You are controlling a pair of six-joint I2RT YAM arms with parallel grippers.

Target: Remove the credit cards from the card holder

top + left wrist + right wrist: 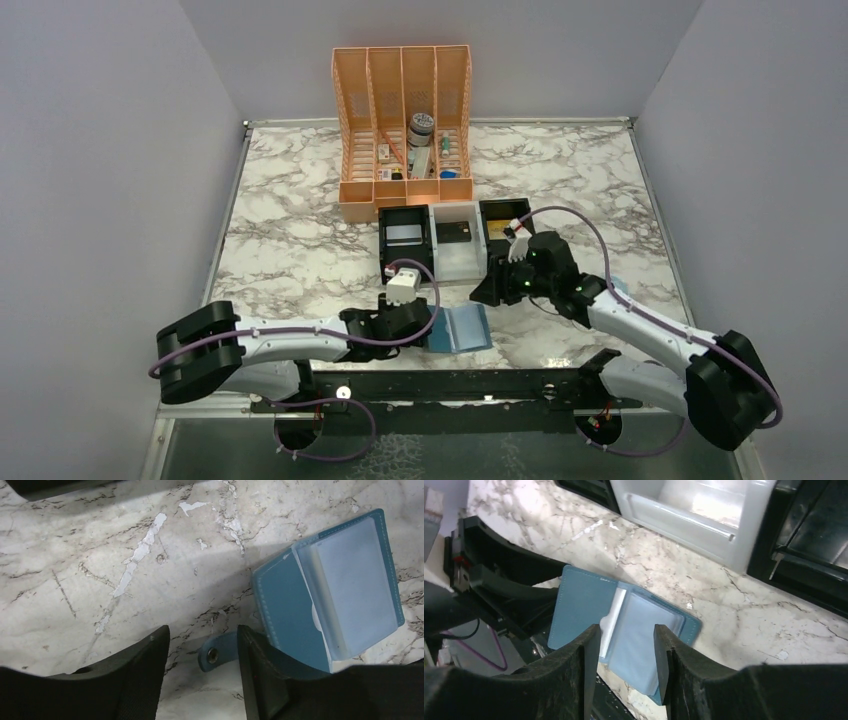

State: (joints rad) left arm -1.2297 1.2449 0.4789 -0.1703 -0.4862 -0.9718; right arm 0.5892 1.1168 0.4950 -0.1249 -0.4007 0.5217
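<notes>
On veined marble (pixel 290 250), stitched blue card holder (pixel 462 328).

The card holder (pixel 287 612) is made of matt, leathery stuff, with pockets (pixel 352 587) of cloudy plastic. The table (pixel 100 555) is finished like smooth marble.

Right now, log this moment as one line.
card holder: lying open on marble table | left gripper: open, straddling tab | right gripper: open, over card holder | gold cards: one in black tray

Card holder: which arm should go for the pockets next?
Right, probably: the right gripper hangs open, aimed at clear pockets of the card holder, while the left gripper sits at its tab edge, better for steadying.
</notes>
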